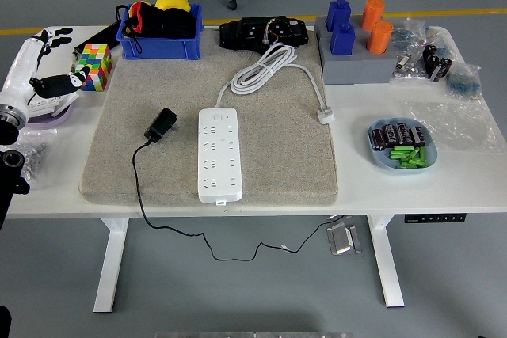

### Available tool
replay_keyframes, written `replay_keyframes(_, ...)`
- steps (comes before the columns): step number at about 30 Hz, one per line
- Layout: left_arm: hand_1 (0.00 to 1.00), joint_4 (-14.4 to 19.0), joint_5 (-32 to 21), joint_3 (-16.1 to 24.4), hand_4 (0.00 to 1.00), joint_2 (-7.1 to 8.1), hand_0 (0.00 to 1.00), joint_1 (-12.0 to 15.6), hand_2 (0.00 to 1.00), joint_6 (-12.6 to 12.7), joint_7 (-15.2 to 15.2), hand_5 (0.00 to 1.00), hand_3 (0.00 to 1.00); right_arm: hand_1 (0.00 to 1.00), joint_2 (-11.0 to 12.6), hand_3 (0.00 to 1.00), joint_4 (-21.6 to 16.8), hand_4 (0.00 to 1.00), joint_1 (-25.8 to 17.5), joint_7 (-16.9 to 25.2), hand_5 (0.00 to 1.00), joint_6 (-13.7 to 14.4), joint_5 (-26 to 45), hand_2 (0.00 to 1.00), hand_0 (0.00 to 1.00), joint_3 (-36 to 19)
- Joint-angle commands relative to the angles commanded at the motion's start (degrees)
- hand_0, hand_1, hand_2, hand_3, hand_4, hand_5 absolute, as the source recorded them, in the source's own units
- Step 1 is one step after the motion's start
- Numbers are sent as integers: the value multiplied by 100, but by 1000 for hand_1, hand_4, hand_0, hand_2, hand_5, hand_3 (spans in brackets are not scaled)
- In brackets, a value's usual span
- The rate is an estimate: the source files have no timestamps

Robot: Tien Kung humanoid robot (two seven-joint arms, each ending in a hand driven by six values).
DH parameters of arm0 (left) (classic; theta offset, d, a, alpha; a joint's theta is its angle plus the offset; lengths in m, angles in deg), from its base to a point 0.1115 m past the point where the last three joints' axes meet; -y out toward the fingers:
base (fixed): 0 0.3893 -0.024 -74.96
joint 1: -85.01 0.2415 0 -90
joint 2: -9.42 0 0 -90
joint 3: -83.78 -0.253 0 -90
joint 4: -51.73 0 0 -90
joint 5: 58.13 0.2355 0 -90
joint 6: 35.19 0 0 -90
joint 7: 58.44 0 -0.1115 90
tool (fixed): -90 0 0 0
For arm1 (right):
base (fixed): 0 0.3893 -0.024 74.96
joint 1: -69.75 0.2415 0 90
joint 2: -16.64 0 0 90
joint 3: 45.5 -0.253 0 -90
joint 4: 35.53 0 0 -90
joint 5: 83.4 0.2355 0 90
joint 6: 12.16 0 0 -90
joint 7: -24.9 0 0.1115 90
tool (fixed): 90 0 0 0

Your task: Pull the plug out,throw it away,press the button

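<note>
Plug (163, 124) lies unplugged on the mat between the empty, loosely spread left hand (43, 69) and the power strip (219, 153), so pressing its button (219, 116) seems next.
</note>
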Motion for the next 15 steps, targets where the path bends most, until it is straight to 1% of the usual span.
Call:
replay_keyframes(5,879,21,33,43,710,12,878,-29,828,-19,-30,15,833,729,38,713,1,883,17,-7,658,-19,10,724,767,23)
replay_keyframes(15,878,98,54,71,702,-15,878,68,828,-59,-78,18,832,729,11,713,-1,883,-32,6,658,-28,14,724,767,25)
